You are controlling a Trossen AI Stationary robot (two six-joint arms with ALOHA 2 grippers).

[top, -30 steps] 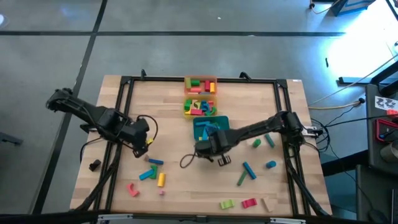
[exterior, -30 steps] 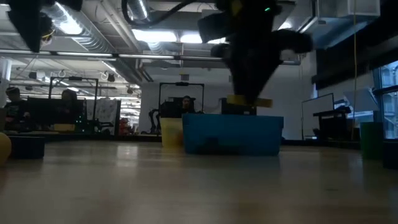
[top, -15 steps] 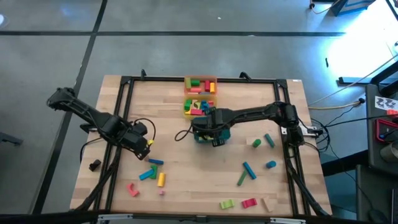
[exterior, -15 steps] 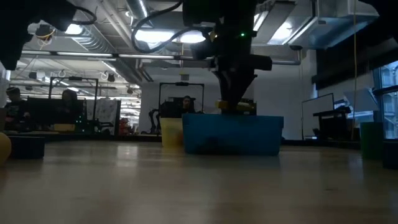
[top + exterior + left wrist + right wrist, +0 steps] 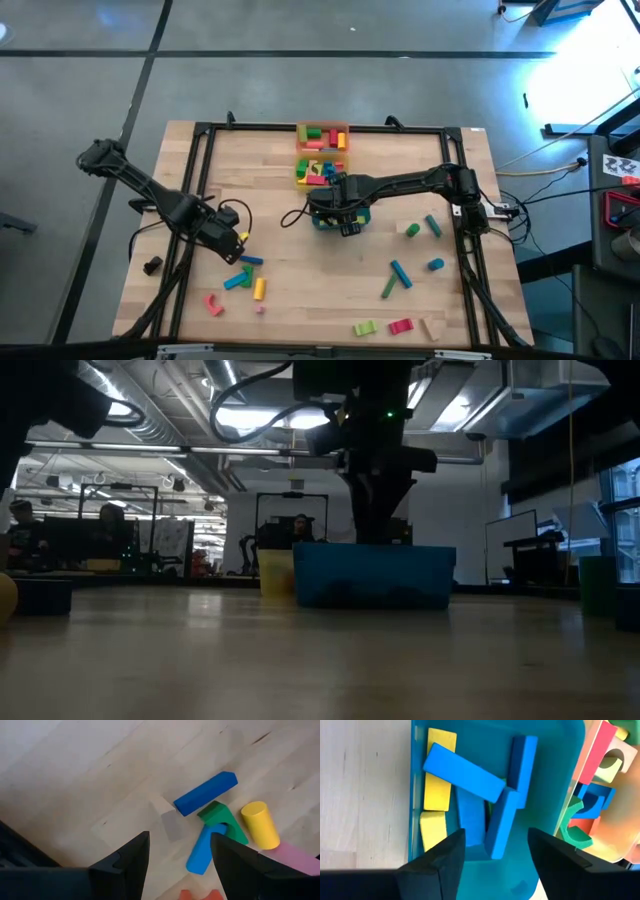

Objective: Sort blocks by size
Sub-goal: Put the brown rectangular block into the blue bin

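flat blue bars (image 5: 470,772) overlap, perhaps loosely, in smooth teal tray (image 5: 555,775).

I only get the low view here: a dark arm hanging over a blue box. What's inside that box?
Observer: The right wrist view shows the teal tray holding long blue bars and yellow blocks; the right tool hangs open above them, holding nothing.
Operator: Is there another arm?
Observer: Yes. From above, the left tool is over the table's left side, open.
Operator: What's under it?
Observer: Its wrist view shows loose blocks on the wood: a blue bar, a green piece and a yellow cylinder.
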